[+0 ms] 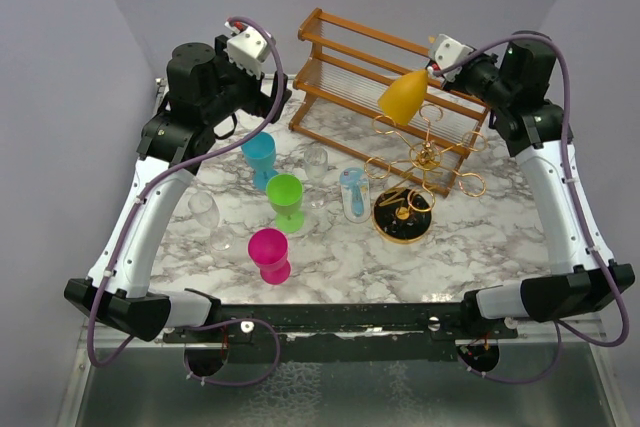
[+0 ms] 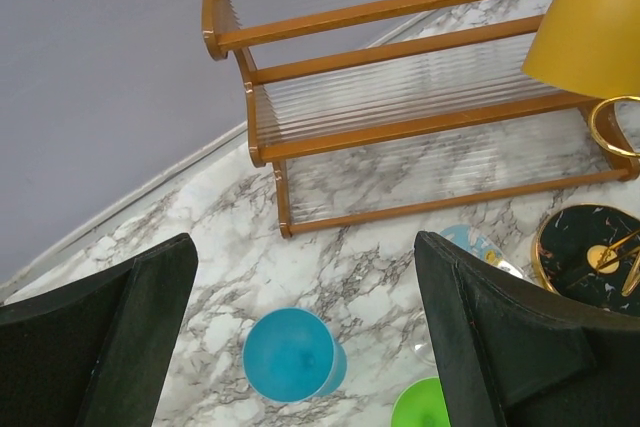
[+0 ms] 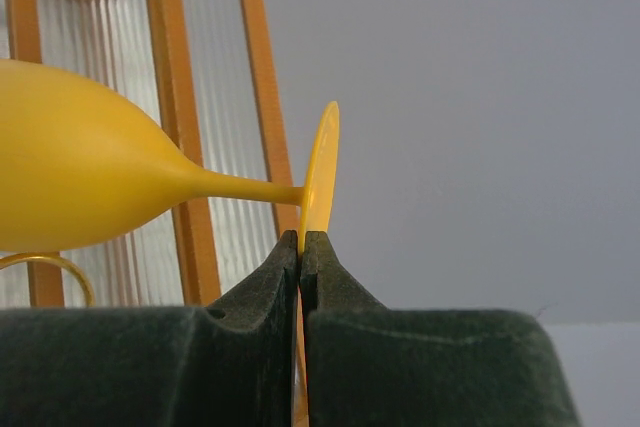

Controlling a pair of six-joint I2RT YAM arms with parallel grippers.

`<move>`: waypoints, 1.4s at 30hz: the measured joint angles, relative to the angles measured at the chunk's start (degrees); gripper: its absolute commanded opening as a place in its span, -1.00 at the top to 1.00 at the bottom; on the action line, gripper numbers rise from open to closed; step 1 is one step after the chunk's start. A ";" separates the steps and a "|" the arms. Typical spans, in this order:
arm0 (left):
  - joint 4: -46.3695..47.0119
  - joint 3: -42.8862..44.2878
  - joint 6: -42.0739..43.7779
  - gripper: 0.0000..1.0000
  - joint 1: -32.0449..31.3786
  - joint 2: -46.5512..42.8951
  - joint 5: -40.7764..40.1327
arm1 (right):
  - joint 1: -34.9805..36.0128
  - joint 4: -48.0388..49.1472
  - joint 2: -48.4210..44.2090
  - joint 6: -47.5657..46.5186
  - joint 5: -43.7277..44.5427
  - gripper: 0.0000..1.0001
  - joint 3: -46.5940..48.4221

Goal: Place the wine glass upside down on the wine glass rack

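The yellow wine glass (image 1: 405,95) hangs tilted, bowl down and to the left, above the back loop arms of the gold wire rack (image 1: 428,155), which stands on a round black base (image 1: 403,215). My right gripper (image 1: 437,69) is shut on the glass's round foot. In the right wrist view the pads (image 3: 301,239) pinch the foot disc (image 3: 323,172) edge-on, with the bowl (image 3: 70,182) to the left. My left gripper (image 1: 252,65) is open and empty, raised over the blue cup (image 2: 290,354). The left wrist view also shows the yellow bowl (image 2: 590,22).
A brown wooden slatted rack (image 1: 380,77) stands behind the gold rack. Blue (image 1: 260,155), green (image 1: 286,199) and pink (image 1: 269,252) cups stand mid-table. Clear glasses stand at the left (image 1: 205,209) and centre (image 1: 317,162); a patterned glass (image 1: 353,192) is beside the black base.
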 measured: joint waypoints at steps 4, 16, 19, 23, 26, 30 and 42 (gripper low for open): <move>0.00 -0.02 0.00 -0.86 0.13 0.00 0.00 | 0.26 -0.52 0.00 -1.97 -0.07 0.98 -2.47; 0.31 -0.66 0.00 -0.86 0.24 -0.02 0.09 | 0.55 -0.90 -0.09 -6.58 0.09 0.98 -7.63; 0.37 -0.90 -0.02 -0.86 0.24 -0.02 0.13 | 0.59 -0.90 -0.44 -7.28 0.52 0.98 -8.35; 0.39 -1.03 -0.02 -0.86 0.24 -0.02 0.20 | 0.63 -0.92 -1.07 -8.39 1.86 0.98 -9.55; 0.42 -1.07 0.00 -0.86 0.26 -0.02 0.42 | 0.63 -0.92 -1.49 -9.14 2.97 0.98 -10.05; 0.44 -1.18 -0.02 -0.86 0.26 -0.02 0.68 | 0.63 -1.01 -2.47 -10.27 4.55 0.98 -10.88; 0.55 -1.66 -0.02 -0.86 0.26 -0.15 1.09 | 0.63 -3.61 -6.27 -12.13 8.11 0.98 -13.53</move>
